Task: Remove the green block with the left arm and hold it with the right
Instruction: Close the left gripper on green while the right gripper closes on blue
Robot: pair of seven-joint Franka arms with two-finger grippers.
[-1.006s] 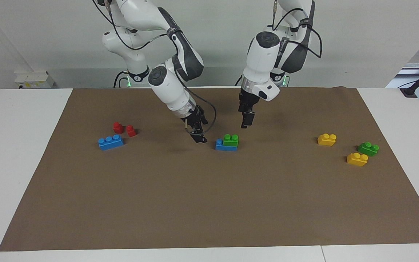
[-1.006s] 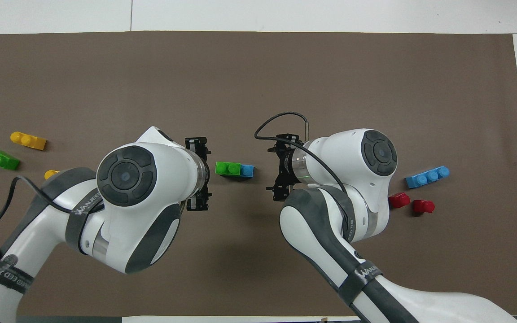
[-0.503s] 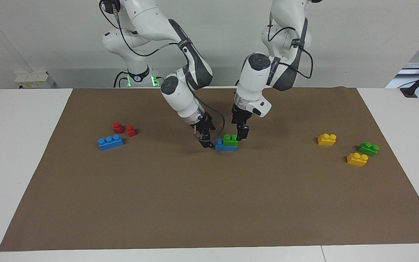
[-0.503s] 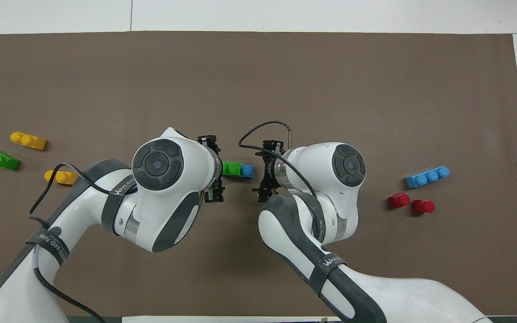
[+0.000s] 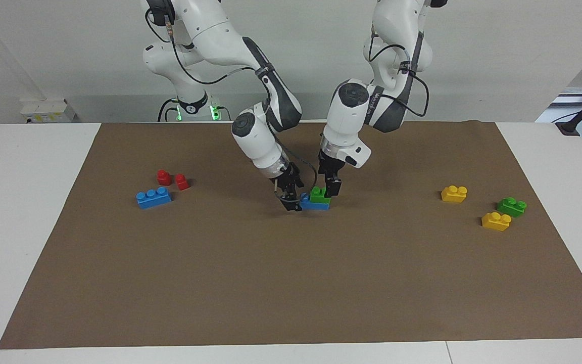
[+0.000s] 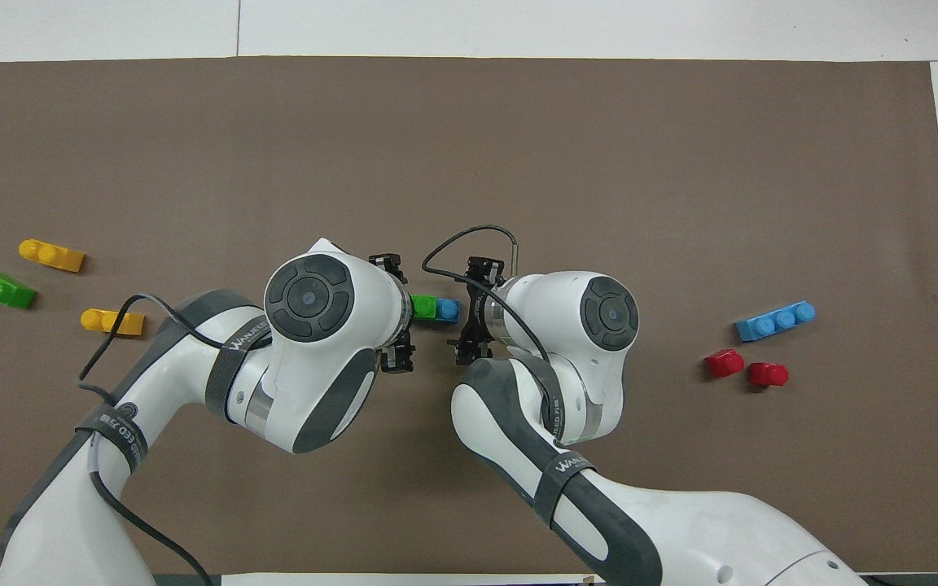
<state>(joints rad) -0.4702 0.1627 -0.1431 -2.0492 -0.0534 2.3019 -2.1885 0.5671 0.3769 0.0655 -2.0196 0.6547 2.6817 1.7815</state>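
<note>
Counter [image 5: 33,212]: white, with a wide brown mat [image 5: 291,283] spread over most of it.
Lone blue brick [image 5: 153,197]: three studs, on the mat toward the right arm's end.
Red pieces [image 5: 172,179]: two small ones side by side, just beside the lone blue brick and nearer to the robots.
Yellow bricks: two with two studs each, toward the left arm's end; one [image 5: 454,193] lies nearer to the robots, the other [image 5: 496,221] farther from them.
Second green brick [image 5: 512,206]: two studs, just beside the farther yellow brick, toward the mat's edge.
Wall box [image 5: 47,109]: white, at the counter's robot end.
</note>
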